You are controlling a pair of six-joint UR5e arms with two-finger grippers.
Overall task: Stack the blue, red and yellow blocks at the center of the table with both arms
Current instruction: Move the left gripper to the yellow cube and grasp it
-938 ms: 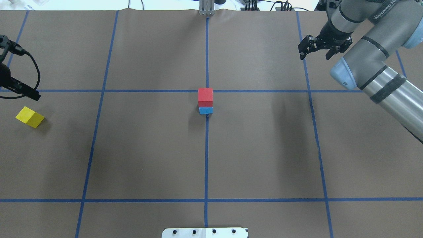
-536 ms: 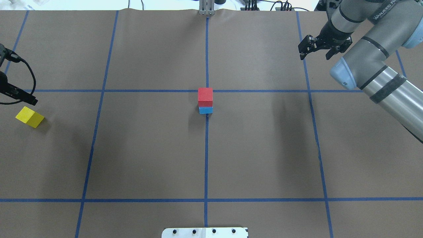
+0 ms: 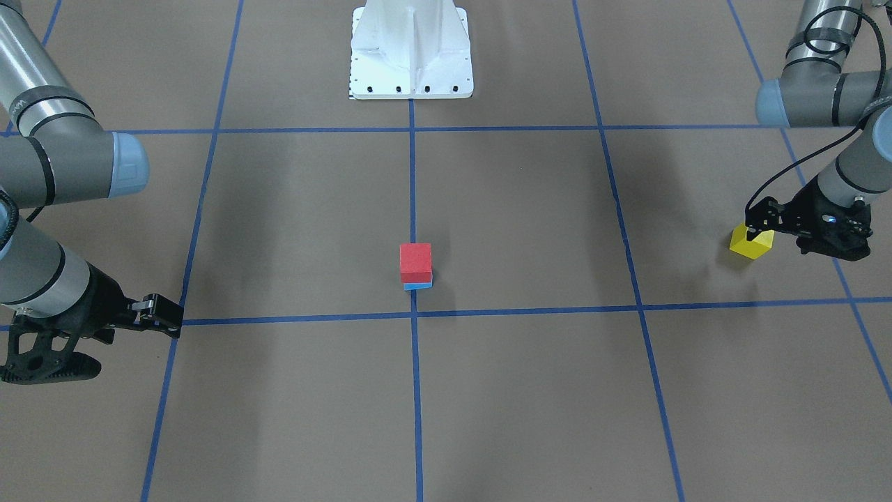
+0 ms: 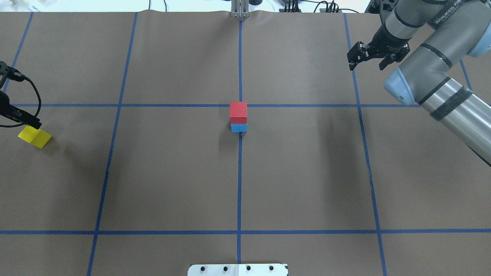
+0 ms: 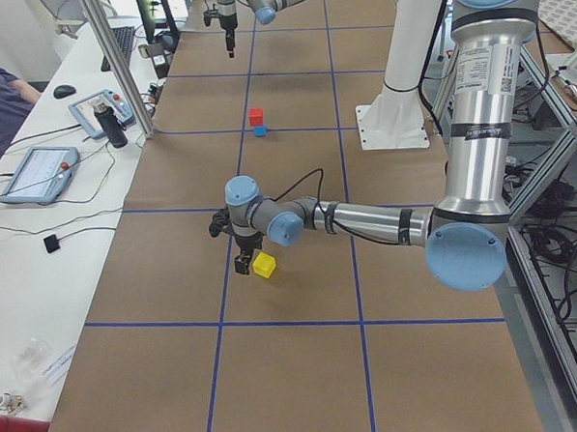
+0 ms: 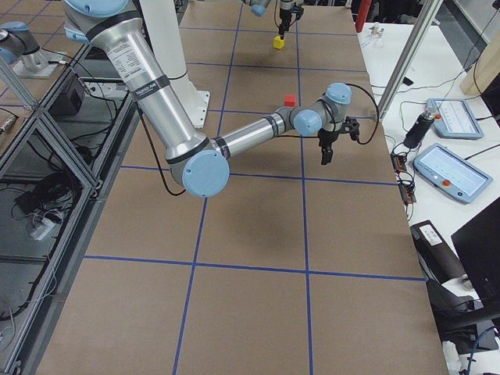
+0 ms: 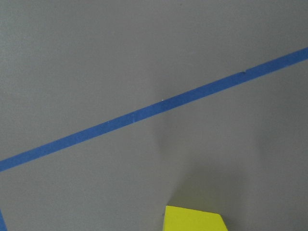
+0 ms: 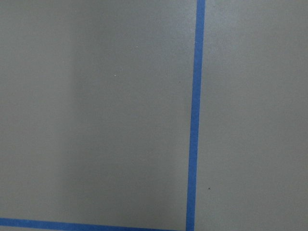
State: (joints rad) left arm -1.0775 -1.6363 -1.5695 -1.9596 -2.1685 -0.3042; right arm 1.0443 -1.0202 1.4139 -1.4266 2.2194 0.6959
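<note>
While the yellow block (image 4: 35, 137) sits where it was half a second ago, far out on the left side of the table (image 4: 172, 180), I see the left gripper (image 3: 798, 233) has dropped closer to it. In the overhead view one black finger (image 4: 32, 123) now overlaps the block's far edge, where before it hung clear of it. The jaws look spread apart in the front view, and I cannot tell whether that finger touches the block. My left wrist camera catches only the block's top at the bottom edge. At the centre, the red block (image 4: 238, 110) rests on the blue block (image 4: 239, 128) on the middle tape line (image 4: 239, 184), unchanged. The right gripper (image 4: 367, 60) hangs far off over the right side with its fingers apart, barely shifted.
</note>
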